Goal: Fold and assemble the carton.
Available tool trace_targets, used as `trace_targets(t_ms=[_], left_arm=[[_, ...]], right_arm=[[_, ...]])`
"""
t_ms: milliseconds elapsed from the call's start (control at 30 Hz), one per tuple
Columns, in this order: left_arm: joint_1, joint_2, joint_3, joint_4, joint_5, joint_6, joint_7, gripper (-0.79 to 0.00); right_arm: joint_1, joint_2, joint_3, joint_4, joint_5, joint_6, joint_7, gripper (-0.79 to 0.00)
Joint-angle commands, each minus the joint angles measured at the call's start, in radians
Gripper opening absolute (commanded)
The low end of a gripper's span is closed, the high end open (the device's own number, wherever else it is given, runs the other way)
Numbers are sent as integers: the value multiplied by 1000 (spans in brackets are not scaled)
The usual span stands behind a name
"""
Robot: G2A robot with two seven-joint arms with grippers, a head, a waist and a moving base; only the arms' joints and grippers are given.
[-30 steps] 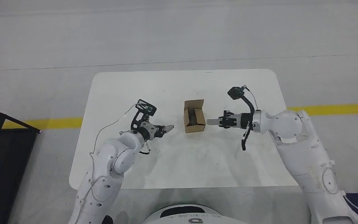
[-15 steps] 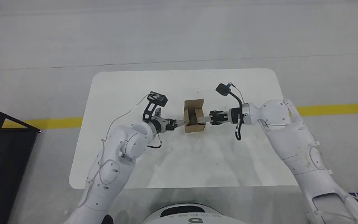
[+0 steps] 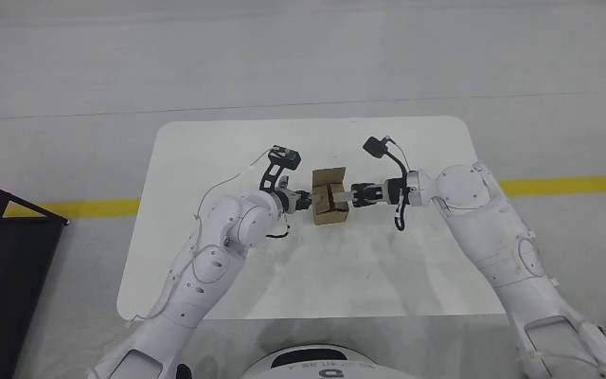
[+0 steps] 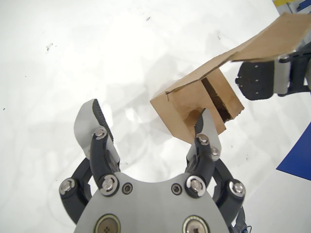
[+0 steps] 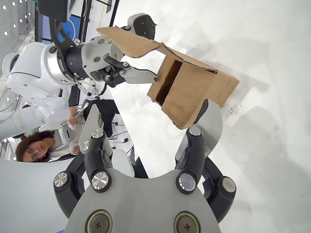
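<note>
Carton (image 3: 329,196) is sitting on the desk (image 3: 398,275). Left end effector (image 4: 149,109) and right end effector (image 5: 150,106) are flanking it, both released.

Bright even light, soft shadows beside carton (image 5: 192,90) on table (image 5: 243,13), wrist-view edges bowed

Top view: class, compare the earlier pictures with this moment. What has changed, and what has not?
The left gripper and right gripper, both open, moved inward from either side until they reached the brown cardboard carton. Neither has clamped it. The carton stayed at the middle of the white table.
</note>
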Motion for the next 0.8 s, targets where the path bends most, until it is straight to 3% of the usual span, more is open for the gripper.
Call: trace_targets(t_ms=[0,67,233,300,400,467,500,567,600,767], left_arm=[[-19,-4,13,21,3,7,-4,-526],[-31,-7,24,33,6,10,-10,-606],[-47,-10,36,44,18,21,-20,-665],[-47,-10,38,41,26,27,-24,-754],[-39,-8,32,22,40,37,-31,-760],[-28,-5,25,2,53,42,-35,-723],[-22,-4,21,-7,59,46,-35,-646],[-7,-1,10,-30,68,52,-34,-286],[1,1,5,-40,72,52,-33,0],[44,12,-42,-79,76,44,-13,0]], right_arm=[[-4,2,6,-2,4,3,-4,-123],[-6,4,9,-5,5,4,-6,-126],[-11,7,11,-14,3,8,-14,-102],[-13,9,12,-17,3,8,-19,-99],[-19,11,18,-26,6,4,-26,-86],[-23,14,23,-32,7,0,-29,-77],[-26,15,26,-35,7,-3,-31,-65],[-31,17,30,-43,9,-10,-34,-43],[-33,18,32,-47,9,-17,-36,-31],[-44,21,40,-63,28,-74,-39,-12]])
